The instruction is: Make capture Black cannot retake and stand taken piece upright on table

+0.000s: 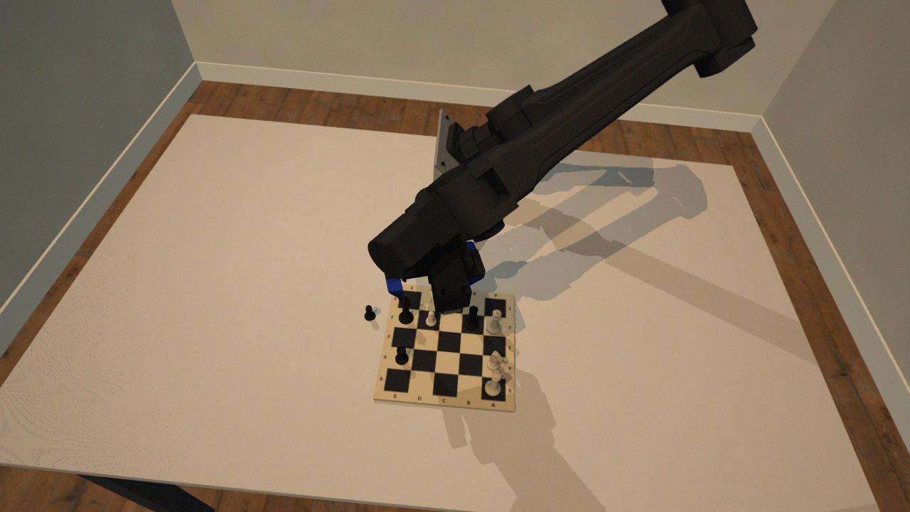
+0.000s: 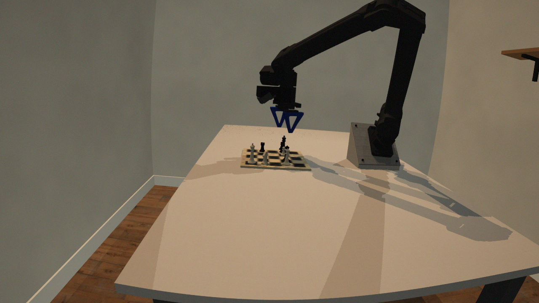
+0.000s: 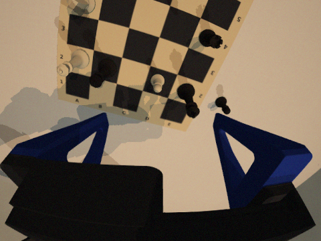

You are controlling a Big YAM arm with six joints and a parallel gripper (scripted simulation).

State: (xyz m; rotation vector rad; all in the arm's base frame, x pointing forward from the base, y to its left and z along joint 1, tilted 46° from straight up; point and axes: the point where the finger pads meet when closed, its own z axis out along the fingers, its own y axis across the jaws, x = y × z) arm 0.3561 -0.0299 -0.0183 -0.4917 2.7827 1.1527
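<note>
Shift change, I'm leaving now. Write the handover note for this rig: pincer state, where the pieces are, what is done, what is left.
Pincer: open, holding nothing, hovering above the rank 1 edge of the board, near the D and E files.
Taken piece: a black pawn stands upright on the table, just off the board's E side. That part looks done.
Nearest white piece: the white pawn on D2, upright, beside a black piece on E2.
Left: probably moving the capturing white piece onto the vacated square. I cannot tell which square that is. Then check that all pieces stand upright inside their squares.
</note>
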